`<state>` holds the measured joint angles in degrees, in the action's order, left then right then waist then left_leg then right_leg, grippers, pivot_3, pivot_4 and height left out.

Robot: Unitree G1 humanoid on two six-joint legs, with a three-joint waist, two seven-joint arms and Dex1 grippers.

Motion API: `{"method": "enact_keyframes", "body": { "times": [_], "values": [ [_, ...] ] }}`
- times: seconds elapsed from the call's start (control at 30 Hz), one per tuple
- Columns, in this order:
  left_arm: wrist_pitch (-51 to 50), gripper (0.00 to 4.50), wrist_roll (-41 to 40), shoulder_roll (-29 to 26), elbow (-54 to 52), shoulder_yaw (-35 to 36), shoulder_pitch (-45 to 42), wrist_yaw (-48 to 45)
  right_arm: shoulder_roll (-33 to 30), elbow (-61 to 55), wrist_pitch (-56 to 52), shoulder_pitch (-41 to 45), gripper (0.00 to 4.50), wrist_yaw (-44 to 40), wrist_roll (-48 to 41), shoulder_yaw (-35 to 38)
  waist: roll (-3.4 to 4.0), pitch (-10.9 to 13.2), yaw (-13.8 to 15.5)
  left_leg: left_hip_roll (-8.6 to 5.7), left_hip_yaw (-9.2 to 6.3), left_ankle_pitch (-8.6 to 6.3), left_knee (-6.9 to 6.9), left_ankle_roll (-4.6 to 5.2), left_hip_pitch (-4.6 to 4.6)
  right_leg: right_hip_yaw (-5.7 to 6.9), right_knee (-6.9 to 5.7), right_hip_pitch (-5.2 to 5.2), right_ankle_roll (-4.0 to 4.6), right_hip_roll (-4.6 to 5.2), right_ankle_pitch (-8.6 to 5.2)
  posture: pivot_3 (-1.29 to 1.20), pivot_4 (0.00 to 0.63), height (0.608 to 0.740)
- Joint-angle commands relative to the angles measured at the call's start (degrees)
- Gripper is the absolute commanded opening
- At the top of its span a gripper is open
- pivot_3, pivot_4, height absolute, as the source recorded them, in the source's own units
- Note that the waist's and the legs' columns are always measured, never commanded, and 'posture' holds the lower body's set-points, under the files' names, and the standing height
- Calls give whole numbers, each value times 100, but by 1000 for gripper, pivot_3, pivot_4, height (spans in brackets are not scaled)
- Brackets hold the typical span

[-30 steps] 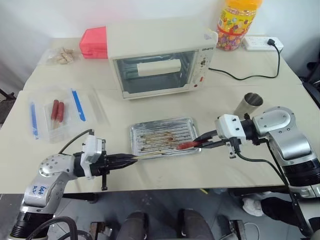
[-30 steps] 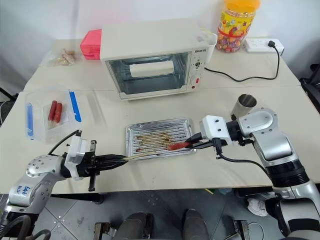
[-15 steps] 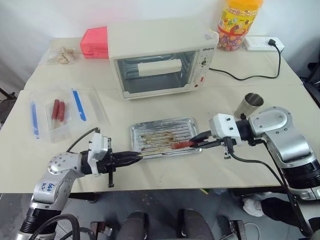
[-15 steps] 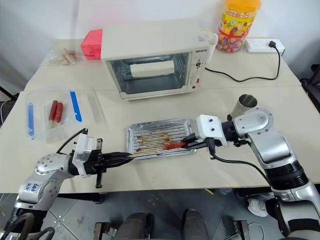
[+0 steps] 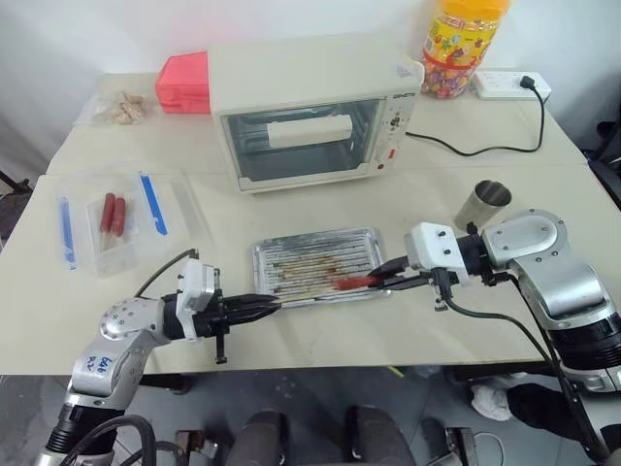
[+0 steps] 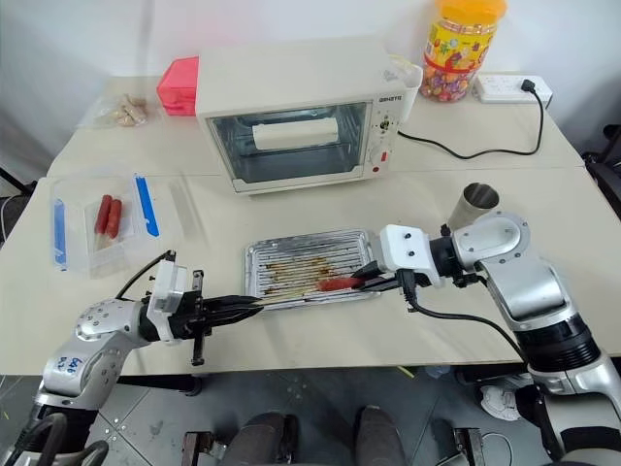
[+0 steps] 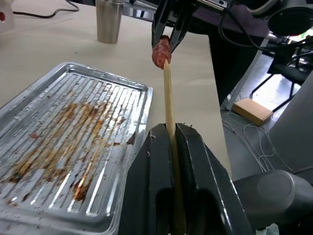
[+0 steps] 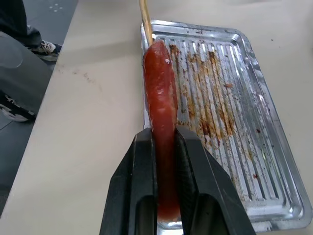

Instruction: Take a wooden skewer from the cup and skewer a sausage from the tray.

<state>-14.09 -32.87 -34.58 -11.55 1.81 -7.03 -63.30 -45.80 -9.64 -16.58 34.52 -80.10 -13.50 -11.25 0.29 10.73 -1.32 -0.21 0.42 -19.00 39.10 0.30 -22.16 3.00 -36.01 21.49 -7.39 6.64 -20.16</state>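
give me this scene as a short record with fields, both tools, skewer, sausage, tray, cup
left tool: shut on the wooden skewer, held about level, pointing at the sausage
right tool: shut on the sausage, held above the tray
skewer tip: at the sausage's end; whether it has gone in, cannot tell
tray: on the table, ribbed, grease-stained, no food in it
cup: upright on the table, behind the right arm

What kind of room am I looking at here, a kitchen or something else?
Probably a lab or workshop set up as a mock kitchen. A cream toaster oven and a grease-stained ribbed metal tray sit on plain beige tables, with a white power strip by the wall.
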Motion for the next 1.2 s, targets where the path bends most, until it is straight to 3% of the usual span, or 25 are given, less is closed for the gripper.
{"method": "enact_keyframes", "body": {
  "times": [0.03,0.57,1.2],
  "values": [
    [17,0,40,54,-217,-15,-94,110,8,-402,-71,-38,211,-1,-118,-87,0,0,1,0,0,0,0,0,0,0,0,0,0,0,0,0,150,740],
    [-49,0,191,242,-200,-232,-209,247,155,-850,-535,145,211,82,-146,-308,0,0,3,-1,0,0,1,0,0,0,-1,0,0,0,0,0,150,740],
    [-325,0,818,829,667,-1140,-1515,-232,548,-685,-243,628,211,-153,157,-637,-1,-1,129,-6,1,3,11,4,-1,1,-9,0,-2,-4,1,0,150,740]
  ]
}}
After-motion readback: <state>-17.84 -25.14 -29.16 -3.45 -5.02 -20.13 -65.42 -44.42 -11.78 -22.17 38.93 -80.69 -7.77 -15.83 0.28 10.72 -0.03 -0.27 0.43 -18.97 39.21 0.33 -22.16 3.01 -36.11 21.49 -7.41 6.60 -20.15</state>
